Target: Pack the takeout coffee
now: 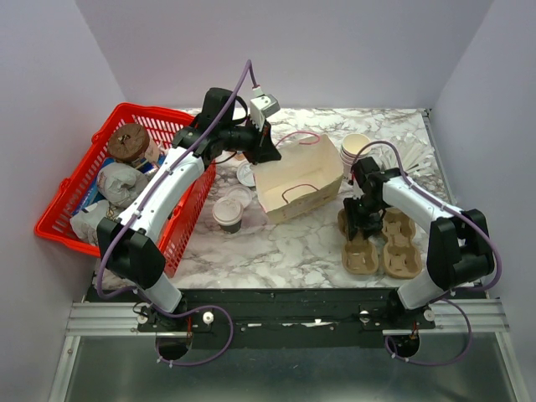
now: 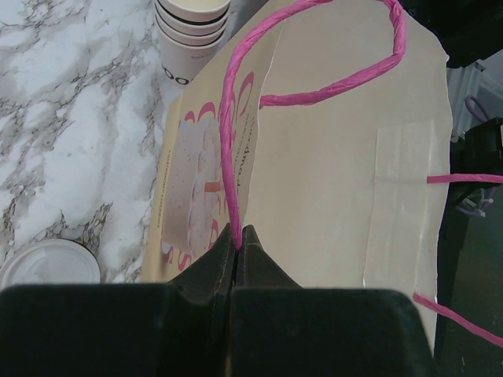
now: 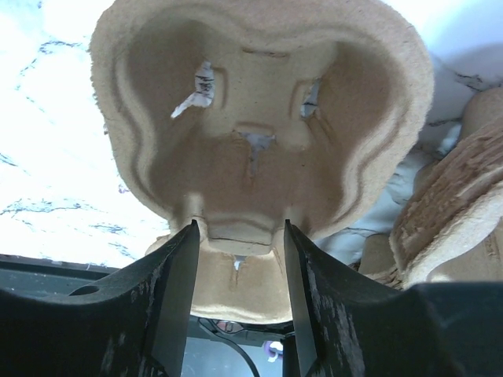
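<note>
Left claw [image 2: 238, 236] is together, clamped on the pink handle [image 2: 228, 118] of the paper bag [image 2: 330, 157]. The bag stands upright mid-table, mouth open upward.

Takeout coffee [image 1: 228, 215] stands upright on the table [image 1: 285, 251], left of centre. It is between the red basket [image 1: 79, 197] and the bag, just beside the basket's right wall. It has a dark lower band and looks to have a white lid on top. Neither claw touches it. Two loose lids [image 1: 242, 195] lie just behind it toward the far edge.

Right claw [image 3: 240, 232] is low over the pulp cup carriers [image 1: 381, 247], near the table's right near corner. Its fingers [image 3: 177, 290] are apart, straddling the middle bridge between one carrier's two wells. The bridge fills the gap between them; can't tell if they actually press on it.

Stack of plain cups [image 2: 192, 31] stands at the far right of the table, just beyond the bag. The basket sits at the left edge, full of wrapped items.
</note>
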Action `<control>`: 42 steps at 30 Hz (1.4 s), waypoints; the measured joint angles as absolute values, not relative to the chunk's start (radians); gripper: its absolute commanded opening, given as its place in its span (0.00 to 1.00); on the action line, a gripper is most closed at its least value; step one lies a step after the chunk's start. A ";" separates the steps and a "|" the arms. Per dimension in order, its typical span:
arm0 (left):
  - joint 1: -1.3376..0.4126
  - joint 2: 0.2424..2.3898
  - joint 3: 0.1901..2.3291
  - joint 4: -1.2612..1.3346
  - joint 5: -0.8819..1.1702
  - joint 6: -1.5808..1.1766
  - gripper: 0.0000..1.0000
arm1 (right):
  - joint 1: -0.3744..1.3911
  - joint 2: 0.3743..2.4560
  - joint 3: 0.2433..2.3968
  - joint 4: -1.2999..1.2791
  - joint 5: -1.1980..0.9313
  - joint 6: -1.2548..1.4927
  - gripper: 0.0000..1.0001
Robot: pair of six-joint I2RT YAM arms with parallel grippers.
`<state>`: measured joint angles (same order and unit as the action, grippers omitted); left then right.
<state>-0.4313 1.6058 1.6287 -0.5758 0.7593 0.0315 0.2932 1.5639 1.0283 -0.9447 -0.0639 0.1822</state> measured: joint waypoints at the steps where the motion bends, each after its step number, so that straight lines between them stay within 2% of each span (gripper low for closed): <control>1: -0.431 1.606 1.629 -0.576 0.760 0.031 0.00 | 0.296 1.563 1.028 -0.945 -0.064 0.184 0.55; 8: -0.431 1.606 1.629 -0.570 0.760 0.027 0.00 | 0.306 1.561 1.027 -0.945 -0.064 0.191 0.54; 14: -0.431 1.606 1.629 -0.570 0.760 0.022 0.00 | 0.307 1.561 1.027 -0.945 -0.064 0.195 0.49; 31: -0.426 1.606 1.629 -0.569 0.760 0.021 0.00 | 0.307 1.570 1.016 -0.944 -0.065 0.194 0.49; 38: -0.424 1.606 1.629 -0.569 0.760 0.021 0.00 | 0.307 1.574 1.016 -0.944 -0.065 0.194 0.37; 42: -0.424 1.607 1.629 -0.570 0.760 0.021 0.00 | 0.307 1.574 1.037 -0.947 -0.066 0.185 0.26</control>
<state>-0.4244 1.6070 1.6287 -0.5701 0.7605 0.0212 0.3065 1.5742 1.0374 -0.9466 -0.0658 0.1848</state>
